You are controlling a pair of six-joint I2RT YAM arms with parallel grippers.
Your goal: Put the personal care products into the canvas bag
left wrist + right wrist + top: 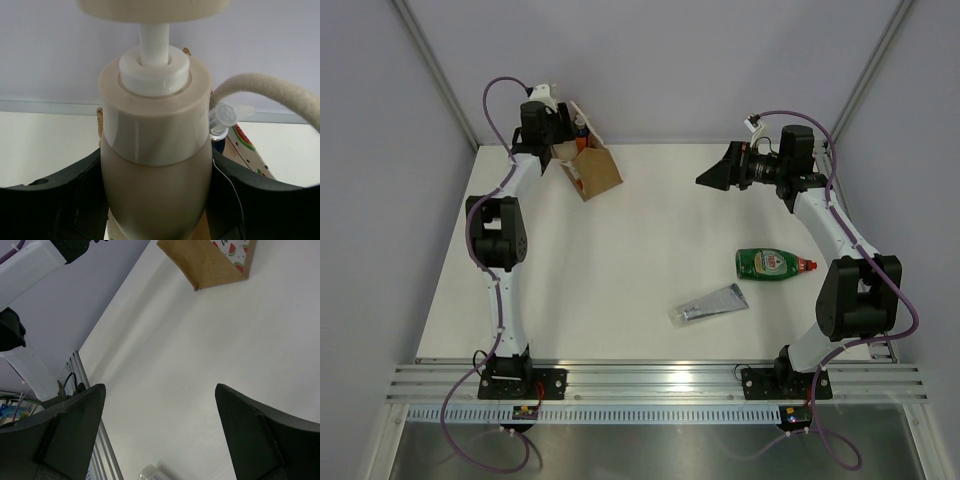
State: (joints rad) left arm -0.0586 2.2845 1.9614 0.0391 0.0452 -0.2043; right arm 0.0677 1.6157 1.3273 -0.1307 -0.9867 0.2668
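The left gripper (561,147) is clamped, jaws well apart, on the beige pump bottle (155,150), its dark fingers (50,200) pressing on both sides of the body. The bottle stands about upright, long axis vertical, with the pump head on top. It is held at the mouth of the canvas bag (601,172), which sits near the far left corner of the tabletop (640,230) with its opening upward. A white loop handle (270,90) curves past the bottle's right side. Just beside it, the orange bottle (581,127) stands in the bag, clear cap up.

The green squeeze bottle (772,263) lies on its side near the right edge. Its long axis runs roughly parallel to the near edge and its red cap points toward the right edge. The silver-grey tube (711,304) lies flat, closer to the near edge and left of the green bottle. It is angled, with its broad end toward the green bottle and its narrow end toward the near edge.

The right gripper (718,172) hangs above the far right part of the tabletop, its jaws spread wide with nothing between them.
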